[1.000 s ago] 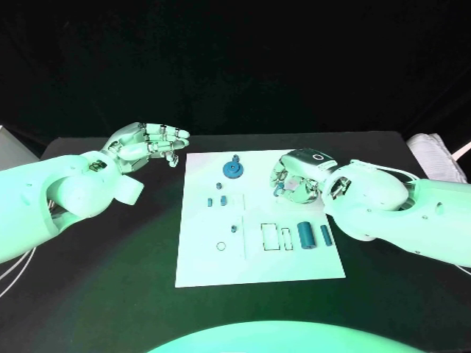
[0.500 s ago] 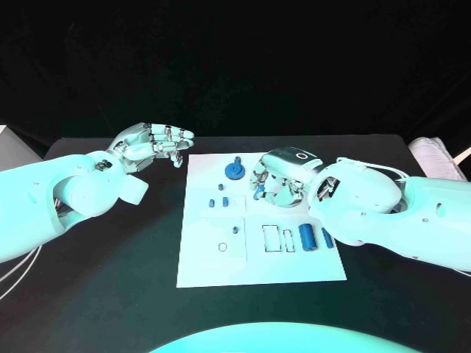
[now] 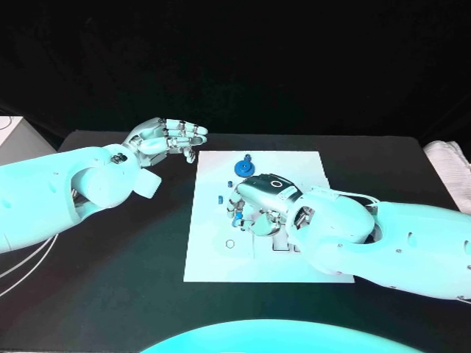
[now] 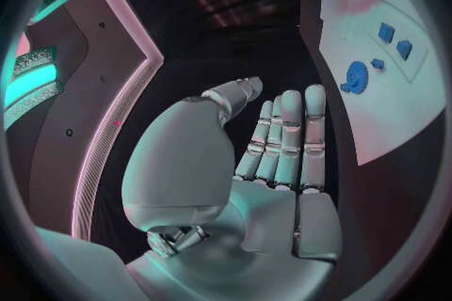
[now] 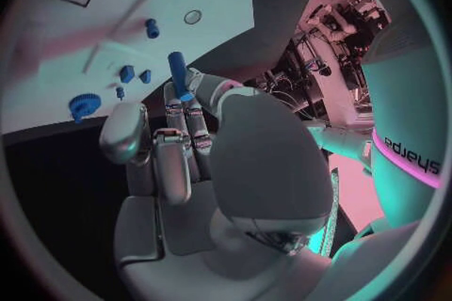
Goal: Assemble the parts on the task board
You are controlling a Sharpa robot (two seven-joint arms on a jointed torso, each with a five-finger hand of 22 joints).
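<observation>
Board (image 3: 299,165), white, flat at centre frame on black tabletop (image 3: 119,294). Blue gear (image 3: 244,169) near board's upper edge; small blue parts (image 3: 216,200) at its left-centre. Right hand (image 3: 259,209) raised over board's middle, pinching a blue peg (image 5: 178,74) between thumb and fingertips, peg upright over the plate. Left hand (image 3: 170,140) raised off board's upper-left corner, above tabletop, fingers (image 4: 287,139) close together and bent, holding nothing. Slots and a small ring outline at board's lower middle.
</observation>
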